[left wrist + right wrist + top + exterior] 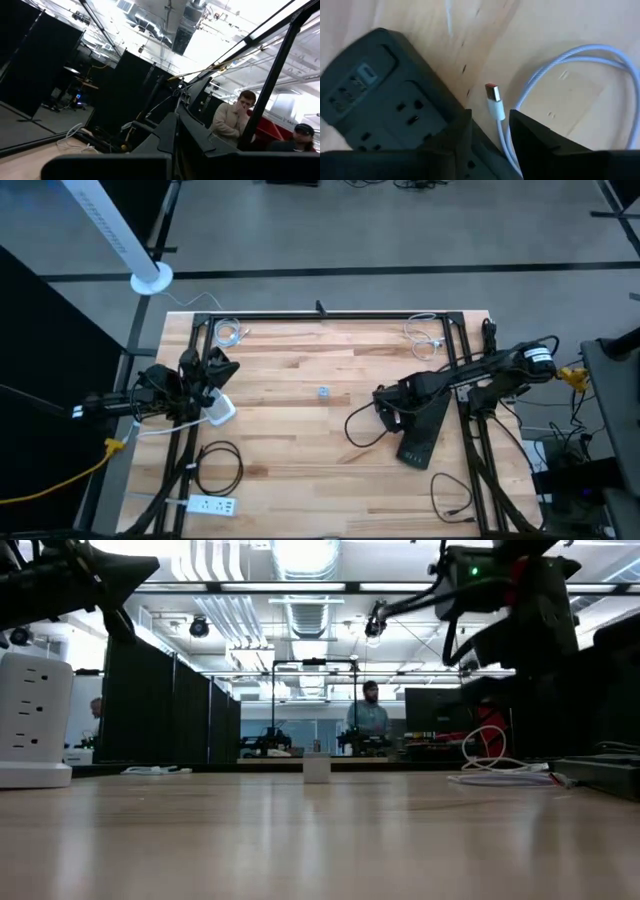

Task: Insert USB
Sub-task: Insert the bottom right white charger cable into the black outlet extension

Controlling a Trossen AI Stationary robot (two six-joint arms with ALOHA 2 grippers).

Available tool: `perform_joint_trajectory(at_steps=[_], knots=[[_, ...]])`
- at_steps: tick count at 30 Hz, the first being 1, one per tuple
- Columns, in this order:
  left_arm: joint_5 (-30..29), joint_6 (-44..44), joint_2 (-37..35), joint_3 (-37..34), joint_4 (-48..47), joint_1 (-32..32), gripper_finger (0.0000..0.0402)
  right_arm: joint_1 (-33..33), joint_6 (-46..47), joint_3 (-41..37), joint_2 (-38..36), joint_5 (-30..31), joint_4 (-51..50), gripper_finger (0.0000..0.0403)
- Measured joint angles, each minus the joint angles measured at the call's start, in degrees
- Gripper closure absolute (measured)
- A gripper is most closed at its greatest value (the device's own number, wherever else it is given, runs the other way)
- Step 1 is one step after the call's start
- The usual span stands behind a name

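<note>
My right gripper (490,122) is closing on a white USB cable (580,55). Its plug (493,100) lies past the fingertips, on the wooden table and next to a black power strip (375,100). The strip lies flat on the table with its sockets and USB ports (367,72) facing up, and it also shows under the right gripper (385,408) in the high view (420,438). My left gripper (212,368) is shut and empty, raised over a white power cube (221,412) at the table's left. Its fingers (172,135) point up into the room. My right gripper is about to pinch the white cable just behind its plug (502,135) between the two fingers, which lie along the cable. The plug points forward ahead of the gripper, on the table. The rest of the cable curves away in a slack loop (487,750) that lies on the table.
A small white adapter (323,391) stands mid-table. The right gripper's own cable loops toward the centre. White cables (228,332) (425,332) lie at the far corners. A white power strip (212,505) with a black cord sits near the front left. People (232,117) are beyond the table.
</note>
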Motion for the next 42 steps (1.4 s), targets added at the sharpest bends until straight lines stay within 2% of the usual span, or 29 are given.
perform_joint_trajectory(at_steps=[10,14,19,25,30,36,42], knots=[[3.0,-0.4,0.0,0.0,-0.2,0.0,0.0402,1.8,-0.4,0.0,6.0,0.4,2.5,0.0327],[3.0,-0.4,0.0,0.0,-0.2,0.0,0.0402,3.8,0.1,0.2,6.9,2.6,2.6,0.0329],[3.1,0.1,0.0,0.0,-0.2,0.0,0.0402,5.0,1.3,0.1,7.0,3.8,2.6,0.0332],[3.1,1.3,0.0,0.0,-0.2,0.0,0.0402,5.1,2.4,0.0,7.0,3.5,2.4,0.0388],[3.1,2.0,0.0,0.0,0.5,0.0,0.0402,5.4,5.7,0.3,5.5,5.3,1.6,0.0388],[3.1,5.8,2.4,4.3,0.9,0.0,0.0402,5.4,10.2,7.3,1.7,7.1,-0.5,0.0388],[3.2,13.0,11.6,13.3,-2.1,0.0,0.0397,4.9,17.4,18.3,-0.3,8.4,-0.7,0.0388]])
